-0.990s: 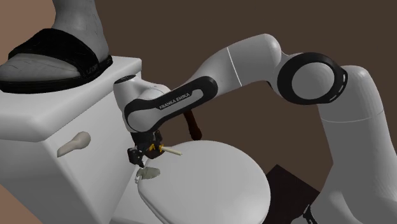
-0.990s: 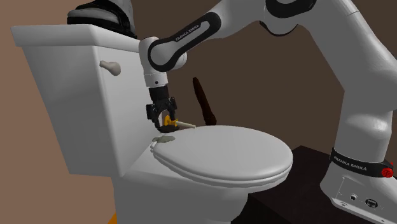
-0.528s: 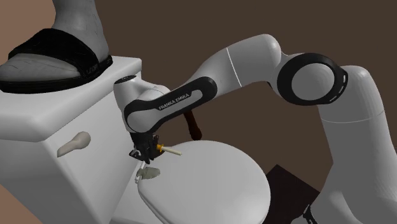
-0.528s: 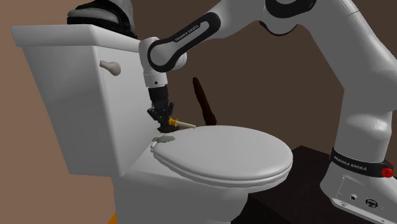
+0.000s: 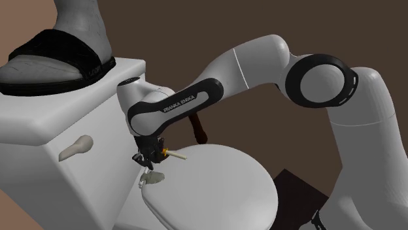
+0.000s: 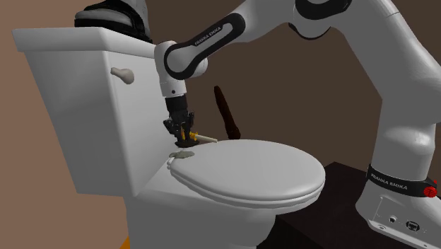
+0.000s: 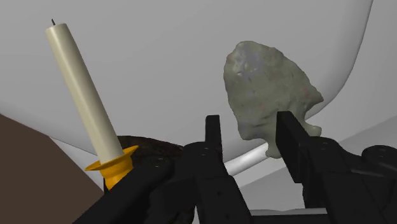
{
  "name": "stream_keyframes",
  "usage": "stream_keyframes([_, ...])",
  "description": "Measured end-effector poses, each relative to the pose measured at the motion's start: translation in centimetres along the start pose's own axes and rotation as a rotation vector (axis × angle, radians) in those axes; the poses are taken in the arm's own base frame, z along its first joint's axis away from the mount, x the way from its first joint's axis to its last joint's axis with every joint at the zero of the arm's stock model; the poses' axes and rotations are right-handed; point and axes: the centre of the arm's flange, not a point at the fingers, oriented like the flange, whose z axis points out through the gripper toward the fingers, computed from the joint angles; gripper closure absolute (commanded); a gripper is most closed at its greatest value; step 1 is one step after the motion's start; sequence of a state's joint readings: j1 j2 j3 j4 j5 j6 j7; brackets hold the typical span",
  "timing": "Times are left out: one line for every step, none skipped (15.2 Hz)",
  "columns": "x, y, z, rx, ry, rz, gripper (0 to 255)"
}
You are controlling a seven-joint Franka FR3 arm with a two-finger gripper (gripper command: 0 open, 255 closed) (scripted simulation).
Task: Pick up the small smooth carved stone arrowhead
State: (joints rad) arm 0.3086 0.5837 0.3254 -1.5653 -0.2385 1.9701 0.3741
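Arrowhead (image 7: 267,83): pale grey-green and mottled, with uneven, chipped-looking edges; a broad body narrows to a short stem.
Where: it lies flat at the back edge of the white toilet lid (image 5: 216,189), beside the hinge.
Tool (image 7: 251,121): it hangs just above the lid's back edge, pointing down. Its two black fingers stand apart with the stem partly hidden behind the right one, not clamped.
Candle (image 7: 79,89): a cream stick with a dark wick in a yellow holder (image 7: 113,164). It lies at the lid's back edge, just beside the arrowhead and close to one finger.
Brown stick (image 6: 226,113): dark and leaning, it rises behind the lid.
Tank (image 6: 78,106): white, behind the lid, with a pale flush lever (image 6: 122,73).
Sandal (image 5: 55,62): black, on a grey foot, above the lid on the tank top; cut off by the picture's edge.
Hard to tell: whether one finger touches the stem, since it covers part of the stem.
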Motion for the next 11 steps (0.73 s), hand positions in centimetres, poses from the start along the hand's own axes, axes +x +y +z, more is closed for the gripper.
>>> stream_keyframes([-0.05,-0.06,-0.05,0.002,-0.008,-0.012,0])
stream_keyframes([-0.26,-0.07,-0.15,0.001,-0.024,-0.033,0])
stream_keyframes([-0.43,-0.11,-0.18,0.003,-0.038,-0.047,0])
stream_keyframes([-0.53,-0.10,-0.18,0.003,-0.044,-0.054,0])
stream_keyframes([-0.50,-0.09,-0.17,0.003,-0.041,-0.057,0])
stream_keyframes([-0.43,-0.15,-0.11,0.007,-0.036,-0.052,0])
stream_keyframes([-0.34,-0.14,-0.09,0.006,-0.029,-0.056,0])
stream_keyframes([-0.19,-0.15,-0.03,0.006,-0.018,-0.053,0])
stream_keyframes([-0.17,-0.16,-0.04,0.006,-0.015,-0.060,0])
stream_keyframes([-0.03,-0.21,0.03,0.009,-0.004,-0.056,0])
stream_keyframes([-0.01,-0.22,0.02,0.010,-0.001,-0.061,0])
